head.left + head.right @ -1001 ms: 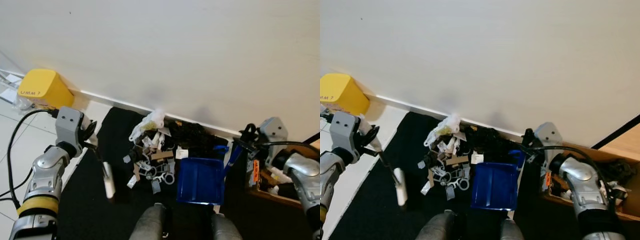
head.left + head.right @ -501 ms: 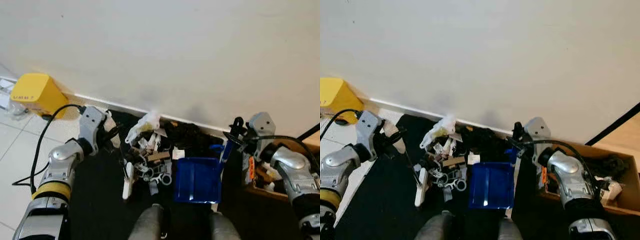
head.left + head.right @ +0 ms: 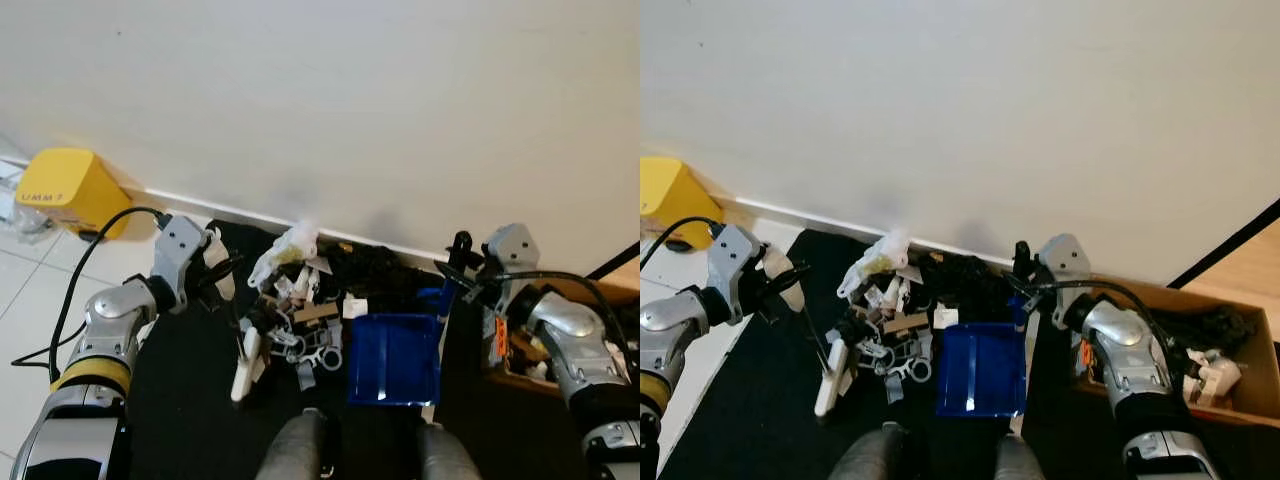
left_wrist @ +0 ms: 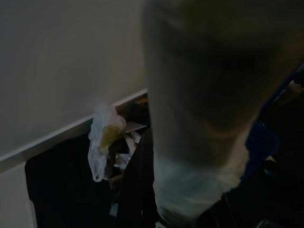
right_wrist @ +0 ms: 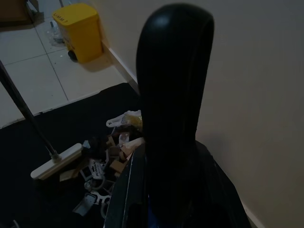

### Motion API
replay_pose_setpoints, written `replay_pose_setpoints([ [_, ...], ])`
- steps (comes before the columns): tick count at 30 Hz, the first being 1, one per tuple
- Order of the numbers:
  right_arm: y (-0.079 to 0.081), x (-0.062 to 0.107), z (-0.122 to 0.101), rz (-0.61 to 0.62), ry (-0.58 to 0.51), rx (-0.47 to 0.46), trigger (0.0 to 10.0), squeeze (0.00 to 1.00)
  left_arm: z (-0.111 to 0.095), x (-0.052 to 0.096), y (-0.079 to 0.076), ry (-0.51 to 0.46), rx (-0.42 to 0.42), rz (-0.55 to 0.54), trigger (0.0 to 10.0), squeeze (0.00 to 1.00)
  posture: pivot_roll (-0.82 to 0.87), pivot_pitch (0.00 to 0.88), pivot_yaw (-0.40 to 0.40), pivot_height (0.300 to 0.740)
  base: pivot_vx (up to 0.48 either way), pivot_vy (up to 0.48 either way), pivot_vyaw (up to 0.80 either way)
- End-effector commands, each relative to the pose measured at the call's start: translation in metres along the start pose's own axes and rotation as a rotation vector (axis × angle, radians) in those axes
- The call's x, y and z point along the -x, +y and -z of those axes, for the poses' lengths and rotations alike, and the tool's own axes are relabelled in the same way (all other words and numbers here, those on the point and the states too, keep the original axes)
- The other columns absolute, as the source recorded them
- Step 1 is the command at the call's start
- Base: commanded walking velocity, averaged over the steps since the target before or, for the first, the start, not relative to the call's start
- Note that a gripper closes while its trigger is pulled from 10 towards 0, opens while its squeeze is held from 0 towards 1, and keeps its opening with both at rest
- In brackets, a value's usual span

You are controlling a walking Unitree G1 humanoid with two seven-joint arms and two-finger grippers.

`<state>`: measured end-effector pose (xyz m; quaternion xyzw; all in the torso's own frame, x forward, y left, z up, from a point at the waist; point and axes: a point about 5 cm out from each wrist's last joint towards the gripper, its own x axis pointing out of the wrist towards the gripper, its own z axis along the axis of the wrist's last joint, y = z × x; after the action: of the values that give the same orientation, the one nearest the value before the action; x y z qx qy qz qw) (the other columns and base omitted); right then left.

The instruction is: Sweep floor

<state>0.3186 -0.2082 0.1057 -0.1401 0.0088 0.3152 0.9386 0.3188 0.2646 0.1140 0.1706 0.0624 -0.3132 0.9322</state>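
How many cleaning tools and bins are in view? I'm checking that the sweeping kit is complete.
White-headed brooms: 1
Blue plastic dustpans: 1
Yellow plastic bins: 1
Total: 3
The left gripper holds the broom, the right gripper the dustpan handle.

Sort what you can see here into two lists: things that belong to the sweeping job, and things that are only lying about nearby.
Part of the job:
- left gripper, holding the broom
- right gripper, holding the blue dustpan
- litter pile
- black mat

Just lying about:
- yellow bin
- cardboard box
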Motion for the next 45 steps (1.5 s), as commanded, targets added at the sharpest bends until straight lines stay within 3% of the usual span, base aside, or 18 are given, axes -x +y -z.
replay_pose_setpoints([
  [1, 0.016, 0.000, 0.017, -0.052, 0.054, -0.049, 10.0, 0.00, 0.003, 0.009, 0.006, 0.032, -0.028, -0.023, 10.0, 0.00, 0.14, 0.266, 0.076, 0.740, 0.000, 0.000, 0.00],
  [7, 0.019, 0.002, 0.020, -0.067, 0.065, -0.036, 10.0, 0.00, 0.011, 0.012, 0.013, 0.075, -0.014, -0.118, 10.0, 0.00, 0.11, 0.317, 0.071, 0.740, 0.000, 0.000, 0.00],
  [16, 0.023, 0.003, 0.017, -0.085, 0.039, -0.043, 10.0, 0.00, -0.018, -0.019, 0.013, -0.083, 0.073, -0.137, 10.0, 0.00, 0.08, 0.368, 0.083, 0.740, 0.000, 0.000, 0.00],
  [19, 0.027, 0.003, 0.019, -0.092, 0.043, -0.052, 10.0, 0.00, -0.031, -0.038, 0.004, -0.142, 0.105, -0.089, 10.0, 0.00, 0.08, 0.372, 0.090, 0.740, 0.000, 0.000, 0.00],
  [20, 0.027, 0.003, 0.019, -0.092, 0.043, -0.052, 10.0, 0.00, -0.031, -0.038, 0.004, -0.142, 0.105, -0.089, 10.0, 0.00, 0.08, 0.372, 0.090, 0.740, 0.000, 0.000, 0.00],
  [21, 0.028, 0.003, 0.020, -0.095, 0.047, -0.056, 10.0, 0.00, -0.037, -0.050, -0.005, -0.174, 0.138, -0.040, 10.0, 0.00, 0.08, 0.375, 0.095, 0.740, 0.000, 0.000, 0.00],
  [24, 0.029, 0.003, 0.020, -0.093, 0.047, -0.061, 10.0, 0.00, -0.040, -0.062, -0.019, -0.197, 0.180, 0.028, 10.0, 0.00, 0.07, 0.381, 0.102, 0.740, 0.000, 0.000, 0.00],
  [34, 0.028, -0.001, 0.014, -0.099, 0.025, -0.068, 10.0, 0.00, -0.040, -0.077, -0.043, -0.240, 0.297, 0.161, 10.0, 0.00, 0.07, 0.391, 0.103, 0.740, 0.000, 0.000, 0.00],
  [40, 0.029, -0.002, 0.012, -0.109, 0.020, -0.068, 10.0, 0.00, -0.044, -0.081, -0.049, -0.270, 0.317, 0.199, 10.0, 0.00, 0.07, 0.393, 0.100, 0.740, 0.000, 0.000, 0.00],
  [45, 0.033, -0.004, 0.012, -0.117, 0.016, -0.076, 10.0, 0.00, -0.062, -0.094, -0.065, -0.364, 0.350, 0.265, 10.0, 0.00, 0.07, 0.391, 0.100, 0.740, 0.000, 0.000, 0.00],
])
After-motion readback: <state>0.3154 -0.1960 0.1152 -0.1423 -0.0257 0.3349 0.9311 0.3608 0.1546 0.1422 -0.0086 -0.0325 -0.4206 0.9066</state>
